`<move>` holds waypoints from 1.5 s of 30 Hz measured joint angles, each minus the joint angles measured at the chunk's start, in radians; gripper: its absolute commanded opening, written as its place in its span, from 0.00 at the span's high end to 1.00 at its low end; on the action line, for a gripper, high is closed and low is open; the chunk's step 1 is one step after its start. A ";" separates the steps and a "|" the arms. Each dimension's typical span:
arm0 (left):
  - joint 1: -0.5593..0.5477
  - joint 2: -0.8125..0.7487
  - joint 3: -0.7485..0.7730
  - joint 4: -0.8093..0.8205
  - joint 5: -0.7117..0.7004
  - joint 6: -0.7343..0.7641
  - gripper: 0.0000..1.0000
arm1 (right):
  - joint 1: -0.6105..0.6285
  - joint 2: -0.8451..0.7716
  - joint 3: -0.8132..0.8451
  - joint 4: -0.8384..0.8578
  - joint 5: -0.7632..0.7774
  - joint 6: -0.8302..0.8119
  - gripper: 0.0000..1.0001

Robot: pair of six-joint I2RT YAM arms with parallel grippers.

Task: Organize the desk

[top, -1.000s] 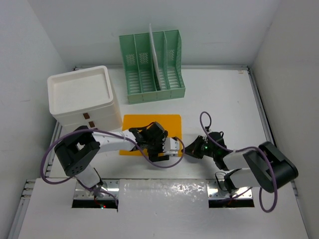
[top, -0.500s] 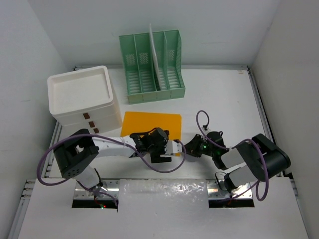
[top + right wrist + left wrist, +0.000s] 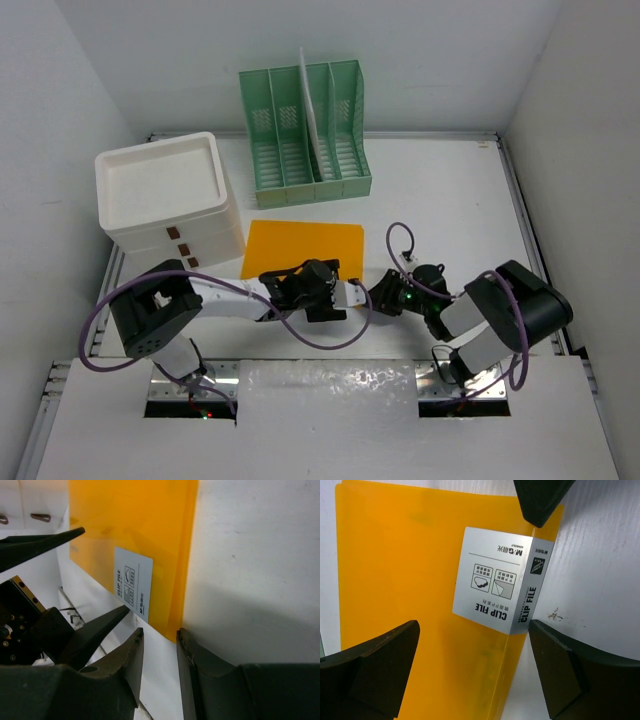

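- Beneath the left gripper (image 3: pixel 474 625): orange clip file (image 3: pixel 395 555) lying flat on the white bench (image 3: pixel 450 190). Jaws spread wide, straddling the file's grey label (image 3: pixel 490 587), gripping nothing.
- Right gripper (image 3: pixel 160 632) faces the left one, close. Jaws parted a little, a corner of the file right at the gap, not clamped.
- Beyond both grippers: green file rack (image 3: pixel 305 135). White drawer box (image 3: pixel 165 195) out past the left gripper.
- Bench runs under both grippers, out to its silver rails.

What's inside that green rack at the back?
The green rack holds one thin white sheet, upright near the middle. Other slots look empty; low front walls hide their floors partly.
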 measured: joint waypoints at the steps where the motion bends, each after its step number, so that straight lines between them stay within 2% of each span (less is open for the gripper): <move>1: 0.000 0.000 -0.002 0.003 0.001 0.004 0.10 | 0.000 0.020 0.000 0.028 -0.005 0.002 0.69; 7: 0.000 -0.004 -0.017 0.032 0.003 0.019 0.10 | 0.000 0.116 0.000 0.151 -0.026 0.003 0.72; 14: 0.000 -0.011 -0.037 0.063 0.004 0.045 0.11 | 0.001 0.159 0.000 0.215 -0.035 0.003 0.73; 31: 0.000 -0.014 -0.047 0.078 -0.016 0.064 0.11 | 0.001 0.119 0.000 0.165 -0.006 -0.032 0.74; 41: 0.000 -0.014 -0.047 0.080 -0.017 0.064 0.11 | 0.001 0.161 0.003 0.211 -0.011 -0.019 0.79; 45: 0.000 -0.014 -0.048 0.081 -0.018 0.064 0.11 | 0.001 0.161 0.014 0.195 -0.013 -0.020 0.85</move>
